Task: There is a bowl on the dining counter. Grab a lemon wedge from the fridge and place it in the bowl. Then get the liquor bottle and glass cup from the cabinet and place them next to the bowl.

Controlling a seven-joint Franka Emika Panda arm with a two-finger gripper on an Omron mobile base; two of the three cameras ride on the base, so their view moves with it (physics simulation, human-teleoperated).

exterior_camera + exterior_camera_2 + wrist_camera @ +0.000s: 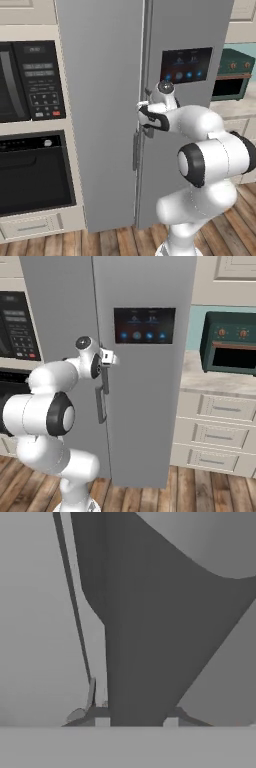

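You have two dark fingers (102,720) at the bottom of the hand view, standing a narrow way apart with one dark vertical bar, the fridge handle (135,662), running up between them. The bar fills nearly all of the gap. The close, blurred view does not let you tell for sure whether the pads press on it; it looks like a pinch on the handle.

From the right base view, the gripper (104,367) sits at the top end of the right door's handle (101,401), at the seam between the two doors. The left base view puts the gripper (146,117) at the same seam, with the handle (136,150) hanging below the white hand.

The fridge (145,100) is one tall grey unit with two doors, both shut, and each door has its own long vertical handle by the seam. One dark dispenser panel (144,325) with small blue lights sits on the right door, above and to the right of the fingers.

Left of the fridge you see two black built-in ovens (30,125), stacked. Right of the fridge one small green toaster oven (229,343) stands on a pale tabletop (200,376), with three drawers (225,431) stacked under it. A wooden floor (100,242) runs beneath the fridge.
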